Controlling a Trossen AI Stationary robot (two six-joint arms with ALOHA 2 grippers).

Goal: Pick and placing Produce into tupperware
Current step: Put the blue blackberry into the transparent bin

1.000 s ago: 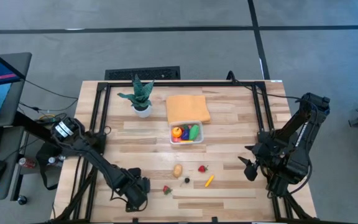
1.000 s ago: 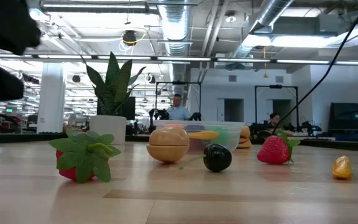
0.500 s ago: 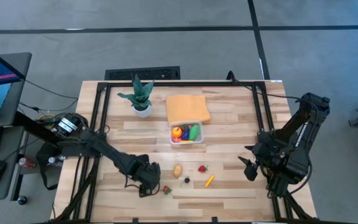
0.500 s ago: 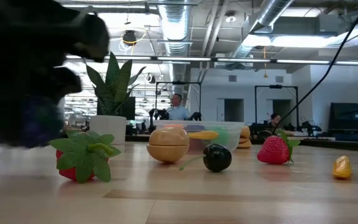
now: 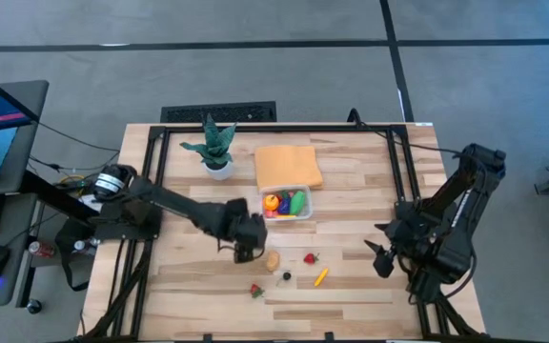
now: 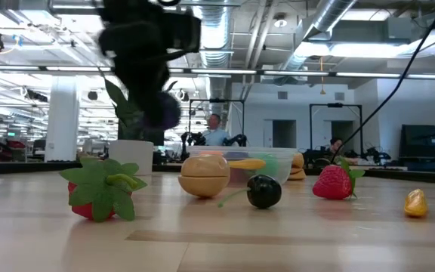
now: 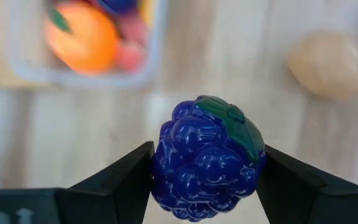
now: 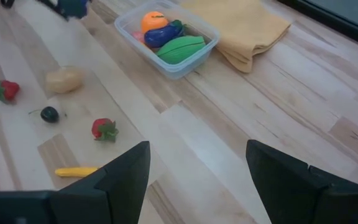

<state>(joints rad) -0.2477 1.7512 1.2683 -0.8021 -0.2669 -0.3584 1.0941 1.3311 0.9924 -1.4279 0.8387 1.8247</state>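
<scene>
My left gripper (image 5: 247, 244) is above the table just left of the tan potato (image 5: 273, 259), shut on a purple toy berry with a green cap (image 7: 207, 158); the low view shows the berry (image 6: 161, 113) well above the wood. The clear tupperware (image 5: 287, 203) sits on the table beyond it, with an orange, a green and a purple piece inside (image 8: 166, 38). A strawberry (image 5: 310, 257), a dark cherry (image 5: 287, 275), a yellow piece (image 5: 320, 277) and a leafy red piece (image 5: 254, 291) lie loose on the table. My right gripper (image 5: 382, 259) waits open by the right edge. My left gripper pinches the purple berry between its two fingers, one finger (image 7: 126, 177) on each of the berry's opposite sides (image 7: 166, 168). The fingers come from above, pointing down. The berry is lifted clear of the table, its green cap (image 7: 235, 127) turned toward the camera.
An orange folded cloth (image 5: 288, 165) lies right behind the tupperware, and a potted plant (image 5: 215, 148) stands at the far left of it. Black frame rails (image 5: 152, 171) run along the table's left and right sides. People show far back in the room (image 6: 216, 130).
My left gripper has travelled from the near left part of the table toward the far right, past the leafy red piece to a spot beside the potato and near the tupperware, rising as it went. The purple berry has gone along with it. The right arm kept still.
</scene>
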